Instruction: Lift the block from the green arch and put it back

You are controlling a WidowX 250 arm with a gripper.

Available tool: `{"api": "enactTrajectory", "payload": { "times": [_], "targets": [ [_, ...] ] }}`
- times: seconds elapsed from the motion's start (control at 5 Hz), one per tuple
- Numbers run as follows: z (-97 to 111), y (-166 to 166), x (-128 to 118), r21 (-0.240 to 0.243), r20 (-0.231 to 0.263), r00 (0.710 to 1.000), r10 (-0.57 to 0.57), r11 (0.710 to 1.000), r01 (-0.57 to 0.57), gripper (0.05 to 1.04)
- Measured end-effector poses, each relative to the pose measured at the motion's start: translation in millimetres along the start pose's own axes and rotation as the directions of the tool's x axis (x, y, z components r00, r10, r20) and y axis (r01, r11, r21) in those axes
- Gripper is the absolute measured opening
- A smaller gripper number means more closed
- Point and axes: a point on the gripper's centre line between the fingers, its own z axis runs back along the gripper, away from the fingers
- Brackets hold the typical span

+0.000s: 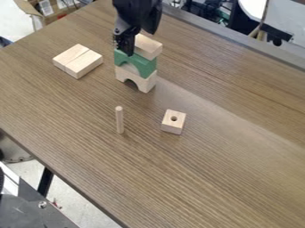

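Nearest, an upright pale wooden dowel (120,120) stands near a pale wooden block with a round hole (173,124). Beyond, a natural wooden arch (146,84) carries the green wooden arch (145,67), topped by the plain rectangular wooden block (149,48); the black gripper (127,44) is at that block, its jaws' state impossible to tell.

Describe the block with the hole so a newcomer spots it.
On the brown table, find the green arch. Nearer the camera, pictured right of a thin peg, sits a small pale block. Unlike its neighbours, it has a round hole on top.
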Motion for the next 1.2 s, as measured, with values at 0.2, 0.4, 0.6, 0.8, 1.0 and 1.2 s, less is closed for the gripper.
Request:
{"api": "enactTrajectory", "payload": {
  "times": [0.2, 0.4, 0.6, 0.8, 1.0, 1.2],
  "targets": [
    [-7.2, 5.3, -3.9, 0.027, -0.007, 1.000, -0.005, 1.000, 0.005, 0.948],
    [-9.8, 10.2, -4.7, 0.038, -0.007, 1.000, 0.017, 0.999, -0.016, 0.666],
    [-9.6, 9.3, -3.5, 0.034, 0.000, 1.000, 0.024, 0.999, -0.024, 0.584],
    [-9.9, 10.0, -2.8, 0.036, 0.005, 1.000, 0.025, 0.999, -0.026, 0.584],
    [-8.3, 11.6, -3.0, 0.058, 0.001, 0.999, 0.038, 0.998, -0.038, 0.584],
    [7.1, -0.3, -1.4, 0.033, -0.019, 0.997, 0.075, 0.997, -0.075, 0.584]
  ]
}}
